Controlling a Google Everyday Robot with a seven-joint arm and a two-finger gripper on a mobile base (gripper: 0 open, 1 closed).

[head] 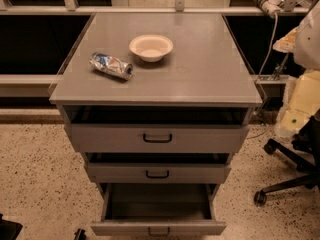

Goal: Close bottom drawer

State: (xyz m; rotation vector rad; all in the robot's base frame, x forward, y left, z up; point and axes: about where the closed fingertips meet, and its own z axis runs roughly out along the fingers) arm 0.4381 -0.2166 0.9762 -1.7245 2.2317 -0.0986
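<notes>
end effector (80, 233): at the right edge, state can't tell. bottom drawer (157, 206) sits down to the left of it, pulled well out; looks like approach step, push not begun. next: meet the front panel nr handle (158, 231) & push straight back under mid drawer (157, 173).

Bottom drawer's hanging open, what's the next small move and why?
Probably bring the hand, now at the right edge of the view, to the front of the bottom drawer. It sticks out well past the middle drawer, its inside showing, so a push inward needs contact first.
</notes>
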